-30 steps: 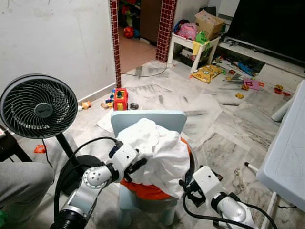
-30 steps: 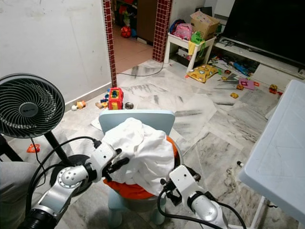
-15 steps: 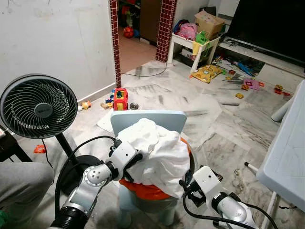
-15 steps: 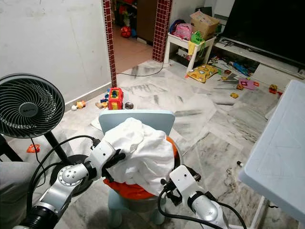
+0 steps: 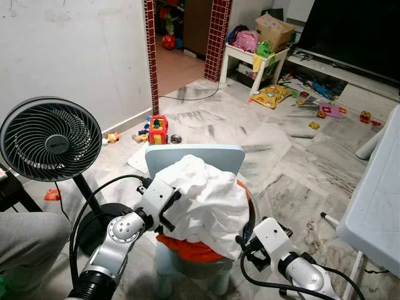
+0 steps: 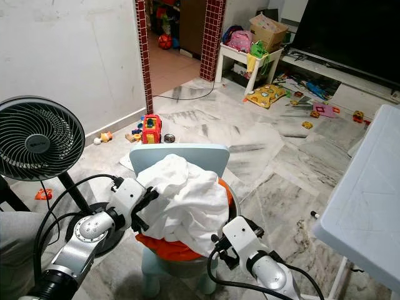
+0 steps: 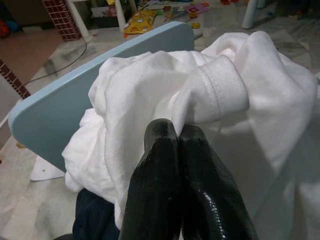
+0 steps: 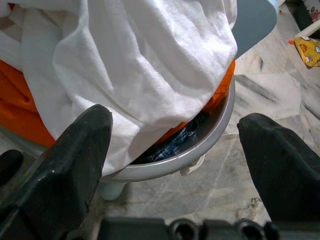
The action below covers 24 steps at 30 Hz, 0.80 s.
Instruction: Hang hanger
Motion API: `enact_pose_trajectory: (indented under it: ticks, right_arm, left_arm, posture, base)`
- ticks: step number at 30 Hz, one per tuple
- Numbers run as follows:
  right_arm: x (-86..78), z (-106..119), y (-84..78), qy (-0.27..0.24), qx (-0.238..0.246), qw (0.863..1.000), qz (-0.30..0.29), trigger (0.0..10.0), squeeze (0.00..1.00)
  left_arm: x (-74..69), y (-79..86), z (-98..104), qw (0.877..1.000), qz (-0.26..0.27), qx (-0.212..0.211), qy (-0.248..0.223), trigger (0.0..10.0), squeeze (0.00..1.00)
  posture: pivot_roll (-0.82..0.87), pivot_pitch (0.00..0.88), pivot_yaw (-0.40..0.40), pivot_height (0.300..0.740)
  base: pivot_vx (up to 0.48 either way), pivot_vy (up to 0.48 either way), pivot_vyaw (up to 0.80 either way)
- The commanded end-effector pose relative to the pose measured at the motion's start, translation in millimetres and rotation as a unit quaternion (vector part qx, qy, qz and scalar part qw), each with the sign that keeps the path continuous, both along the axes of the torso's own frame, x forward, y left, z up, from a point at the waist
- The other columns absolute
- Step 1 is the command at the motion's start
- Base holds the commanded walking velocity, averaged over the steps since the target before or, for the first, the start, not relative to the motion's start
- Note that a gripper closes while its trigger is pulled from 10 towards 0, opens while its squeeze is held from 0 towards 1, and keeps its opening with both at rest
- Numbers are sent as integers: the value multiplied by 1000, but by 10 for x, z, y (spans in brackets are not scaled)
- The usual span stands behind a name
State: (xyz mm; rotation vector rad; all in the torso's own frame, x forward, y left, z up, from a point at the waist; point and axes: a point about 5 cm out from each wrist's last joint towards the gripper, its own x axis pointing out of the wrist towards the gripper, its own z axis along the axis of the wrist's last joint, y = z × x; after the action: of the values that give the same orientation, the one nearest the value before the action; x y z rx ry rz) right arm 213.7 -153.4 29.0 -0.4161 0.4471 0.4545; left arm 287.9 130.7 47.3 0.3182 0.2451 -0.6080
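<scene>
Left gripper (image 7: 175, 135) has drawn back along the chair's (image 5: 206, 156) left edge, fingers now pinched tight on a cuff of the white garment (image 5: 212, 200); lifting looks set to begin. Right gripper (image 8: 175, 150) spread wide, empty, near the basin rim (image 8: 200, 150). No hanger visible. Fan (image 5: 50, 139) crowds the left; bare floor right.

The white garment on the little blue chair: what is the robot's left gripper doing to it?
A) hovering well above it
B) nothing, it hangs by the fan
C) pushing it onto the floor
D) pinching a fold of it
D: the left gripper has its black fingers shut together on a fold of the white garment heaped on the blue chair.
</scene>
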Motion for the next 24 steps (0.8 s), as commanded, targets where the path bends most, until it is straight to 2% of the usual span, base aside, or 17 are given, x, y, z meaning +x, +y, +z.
enact_pose_trajectory:
  ticks: [1, 3, 4, 5, 22, 23, 24]
  right_arm:
    - [19, 25, -48, -7, -9, 1000, -3, 10000, 0]
    - [19, 25, -50, -7, -9, 1000, -3, 10000, 0]
    - [17, 26, -51, -7, -9, 1000, -4, 10000, 0]
    - [16, 26, -51, -7, -9, 1000, -4, 10000, 0]
    - [17, 26, -59, -7, -9, 1000, -6, 10000, 0]
    - [19, 24, -59, -7, -9, 1000, -7, 10000, 0]
    - [19, 23, -59, -7, -8, 1000, -7, 10000, 0]
  left_arm:
    - [46, -41, 42, 1000, -8, 3, -9, 10000, 0]
    - [51, -66, 53, 999, -23, 14, -17, 10000, 0]
    - [48, -89, 59, 999, -35, 17, -21, 10000, 188]
    - [43, -99, 61, 999, -41, 17, -21, 10000, 984]
    - [-16, -117, 25, 993, -99, 65, -25, 10000, 1000]
    - [-16, -124, 24, 991, -108, 69, -26, 10000, 925]
    - [-16, -126, 23, 991, -110, 69, -26, 10000, 925]
  posture:
    - [92, 0, -70, 740]
    - [92, 0, -70, 740]
    - [88, 0, -68, 740]
    - [88, 0, -68, 740]
    - [90, 0, -66, 740]
    - [90, 0, -64, 740]
    - [90, 0, -64, 740]
  base:
    - [0, 0, 0]
    - [0, 0, 0]
    - [0, 0, 0]
    - [0, 0, 0]
    - [0, 0, 0]
    - [0, 0, 0]
    - [0, 0, 0]
